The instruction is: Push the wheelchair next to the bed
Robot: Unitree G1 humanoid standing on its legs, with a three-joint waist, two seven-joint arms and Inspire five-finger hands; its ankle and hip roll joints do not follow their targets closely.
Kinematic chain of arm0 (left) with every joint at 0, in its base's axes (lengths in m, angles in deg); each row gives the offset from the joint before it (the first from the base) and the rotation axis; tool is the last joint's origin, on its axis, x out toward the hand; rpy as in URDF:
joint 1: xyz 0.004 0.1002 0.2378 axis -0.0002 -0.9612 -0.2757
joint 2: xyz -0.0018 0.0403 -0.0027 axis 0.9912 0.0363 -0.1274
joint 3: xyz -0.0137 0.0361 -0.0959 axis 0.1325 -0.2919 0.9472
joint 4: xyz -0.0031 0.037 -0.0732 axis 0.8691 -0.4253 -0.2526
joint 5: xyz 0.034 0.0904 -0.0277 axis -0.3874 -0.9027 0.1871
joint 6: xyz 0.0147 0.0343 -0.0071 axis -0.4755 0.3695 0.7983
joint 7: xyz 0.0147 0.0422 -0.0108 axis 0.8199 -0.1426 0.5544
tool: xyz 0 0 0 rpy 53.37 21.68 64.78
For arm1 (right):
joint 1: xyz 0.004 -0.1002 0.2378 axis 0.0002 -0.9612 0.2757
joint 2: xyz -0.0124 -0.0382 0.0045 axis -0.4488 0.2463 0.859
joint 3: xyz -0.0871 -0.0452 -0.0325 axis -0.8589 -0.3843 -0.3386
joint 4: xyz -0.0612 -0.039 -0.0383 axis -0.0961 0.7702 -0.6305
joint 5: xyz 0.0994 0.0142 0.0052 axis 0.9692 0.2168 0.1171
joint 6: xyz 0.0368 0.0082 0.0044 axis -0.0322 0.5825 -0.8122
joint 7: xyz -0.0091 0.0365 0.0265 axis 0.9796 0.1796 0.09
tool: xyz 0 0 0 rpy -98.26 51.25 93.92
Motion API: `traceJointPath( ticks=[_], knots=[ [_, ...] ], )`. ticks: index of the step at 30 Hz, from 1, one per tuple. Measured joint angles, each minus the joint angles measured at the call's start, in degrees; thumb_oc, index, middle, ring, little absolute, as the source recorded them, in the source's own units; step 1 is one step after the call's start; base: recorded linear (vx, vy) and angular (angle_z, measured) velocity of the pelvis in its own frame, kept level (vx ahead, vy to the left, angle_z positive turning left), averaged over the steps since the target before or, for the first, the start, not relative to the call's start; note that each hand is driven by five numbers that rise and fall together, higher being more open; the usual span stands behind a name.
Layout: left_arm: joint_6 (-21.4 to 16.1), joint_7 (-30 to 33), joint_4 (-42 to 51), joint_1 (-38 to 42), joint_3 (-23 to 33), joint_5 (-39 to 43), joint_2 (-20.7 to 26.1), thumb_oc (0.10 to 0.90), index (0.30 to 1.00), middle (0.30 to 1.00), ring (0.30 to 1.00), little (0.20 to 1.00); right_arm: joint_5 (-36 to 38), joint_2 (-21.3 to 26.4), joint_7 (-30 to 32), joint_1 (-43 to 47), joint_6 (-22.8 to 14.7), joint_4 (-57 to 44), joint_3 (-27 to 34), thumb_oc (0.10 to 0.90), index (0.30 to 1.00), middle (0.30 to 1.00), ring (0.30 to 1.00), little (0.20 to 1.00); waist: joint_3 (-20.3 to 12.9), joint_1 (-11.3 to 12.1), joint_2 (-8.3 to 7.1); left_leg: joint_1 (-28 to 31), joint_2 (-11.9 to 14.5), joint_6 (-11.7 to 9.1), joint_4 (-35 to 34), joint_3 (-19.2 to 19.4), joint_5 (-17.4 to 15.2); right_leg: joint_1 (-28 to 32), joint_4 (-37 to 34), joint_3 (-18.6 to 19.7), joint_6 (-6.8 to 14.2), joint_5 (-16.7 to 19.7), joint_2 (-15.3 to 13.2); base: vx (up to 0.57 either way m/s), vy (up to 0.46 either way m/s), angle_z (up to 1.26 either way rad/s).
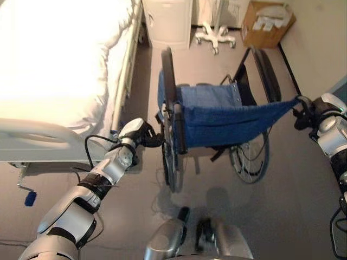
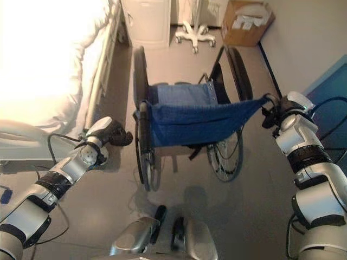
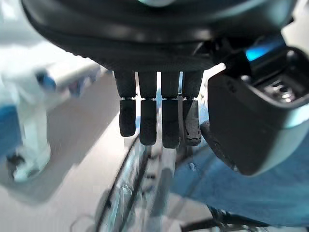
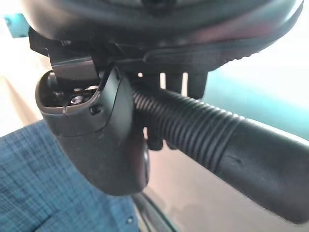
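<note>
The wheelchair (image 1: 217, 116) with a blue cloth backrest stands in the middle of the floor, its back towards me. It is to the right of the bed (image 1: 54, 65) with white bedding, with a strip of floor between them. My right hand (image 4: 96, 140) is shut round the ribbed black push handle (image 4: 203, 135) on the chair's right side, also seen at the right hand (image 2: 276, 111). My left hand (image 1: 145, 135) is at the chair's left rear, beside the big wheel (image 1: 169, 135). Its fingers (image 3: 154, 111) hang straight, with nothing clearly in them.
A white cabinet (image 1: 168, 21), the white wheeled foot of a stand (image 1: 215, 37) and a cardboard box (image 1: 267, 21) stand ahead by the far wall. The bed's grey side rail (image 1: 32, 141) is at my left. A wall with a blue panel (image 2: 331, 81) runs along the right.
</note>
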Motion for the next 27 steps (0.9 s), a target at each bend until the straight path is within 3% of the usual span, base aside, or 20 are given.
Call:
traceJointPath(
  ticks=[1,2,4,6,7,8,9,12,18,27],
  knots=[
    [-0.53,-0.31,0.10,0.08,-0.69,-0.07,-0.07,0.400,0.300,0.300,0.300,0.300,0.08,-0.90,-0.54,0.49,1.06,-0.08,0.22,0.400,0.300,0.300,0.300,0.300,0.72,-1.87,-1.92,0.03,-1.14,0.03,1.77,0.32,-0.10,0.14,-6.56,3.54,3.58,2.18,-1.85,0.22,-0.235,1.22],
    [-1.11,-0.29,0.14,-0.08,-1.03,-0.38,-0.40,0.400,0.300,0.300,0.300,0.300,0.07,-2.08,-0.80,0.49,2.60,-0.07,0.27,0.400,0.300,0.300,0.300,0.300,0.78,-2.07,-4.12,0.89,-2.87,0.05,2.92,-0.80,-1.63,0.09,-7.39,6.24,5.28,4.56,-4.59,0.21,-0.232,0.88],
    [-1.63,0.21,0.43,0.50,-1.03,-0.70,-0.64,0.400,0.300,0.300,0.300,0.300,0.07,-2.21,-1.27,1.69,3.51,0.11,0.64,0.400,0.300,0.300,0.300,0.300,0.61,-2.99,-4.56,0.59,-2.50,-0.40,3.11,-2.71,-2.72,0.65,-1.67,6.69,4.65,5.74,-5.25,0.33,-0.249,0.61],
    [-1.76,0.41,0.35,2.01,-1.22,-0.66,0.24,0.400,0.300,0.300,0.300,0.300,0.04,-2.29,-2.17,5.92,4.64,0.43,0.22,0.400,0.300,0.300,0.300,0.300,-0.13,-3.66,-5.93,-1.39,-1.29,-2.64,3.78,-1.89,-4.24,7.38,2.28,6.35,4.51,6.41,-6.45,0.36,-0.209,0.50],
    [-1.74,0.95,0.06,2.44,-0.83,-0.70,-0.05,0.400,0.300,0.300,0.300,0.300,0.07,-2.23,-2.53,7.89,4.58,0.67,0.10,0.400,0.300,0.300,0.300,0.300,0.40,-3.76,-5.40,-1.69,0.21,-3.20,3.79,-0.39,-4.66,9.05,0.63,5.01,1.08,9.21,-6.40,0.38,-0.187,0.33],
    [-1.75,0.89,-0.33,3.60,-1.50,-0.68,-0.01,0.400,0.300,0.300,0.300,0.300,-0.01,-2.16,-2.51,10.78,4.52,1.69,-0.43,0.400,0.300,0.300,0.300,0.300,0.85,-3.73,-4.24,-1.94,3.25,-3.99,2.76,3.14,-4.43,9.24,-0.09,1.92,-0.25,9.60,-6.70,0.32,-0.144,0.34],
    [-1.78,0.87,-0.29,4.43,-1.54,-0.72,-0.91,0.400,0.300,0.300,0.300,0.300,-0.01,-2.06,-2.51,12.28,4.50,2.87,-0.58,0.400,0.300,0.300,0.300,0.300,1.32,-3.65,-3.21,-0.98,6.45,-5.16,0.44,6.49,-3.67,9.91,0.40,0.15,-1.49,8.85,-6.28,0.27,-0.118,0.43],
    [-2.54,1.13,-0.62,6.03,-1.60,-0.71,-3.07,0.400,0.300,0.300,0.300,0.300,0.00,-1.39,-2.36,15.06,4.59,7.86,-2.00,0.400,0.300,0.300,0.300,0.300,1.34,-2.87,-1.40,1.83,9.91,-8.77,-4.01,9.23,0.21,11.67,0.74,-2.68,-3.31,7.46,-6.00,0.21,-0.081,0.68],
    [-0.41,1.51,-6.58,8.80,-1.69,-0.55,-3.04,0.400,0.300,0.300,0.300,0.300,0.03,-1.86,-2.31,16.29,4.61,9.77,-2.40,0.400,0.300,0.300,0.300,0.300,1.32,-2.83,-0.87,3.79,11.05,-10.06,-7.47,10.39,3.19,13.37,0.71,-3.11,-4.20,6.89,-5.21,0.19,-0.022,0.26],
    [0.29,5.44,-7.00,9.07,-1.06,2.90,-2.83,0.400,0.300,0.300,0.300,0.300,2.47,-3.42,-2.19,16.07,4.63,9.72,-3.10,0.400,0.300,0.300,0.300,0.300,1.31,-3.28,-0.87,6.32,12.66,-10.31,-10.05,10.20,3.39,15.67,-1.32,-3.11,-4.30,6.79,-3.57,0.17,-0.065,-0.01]
  ],
)
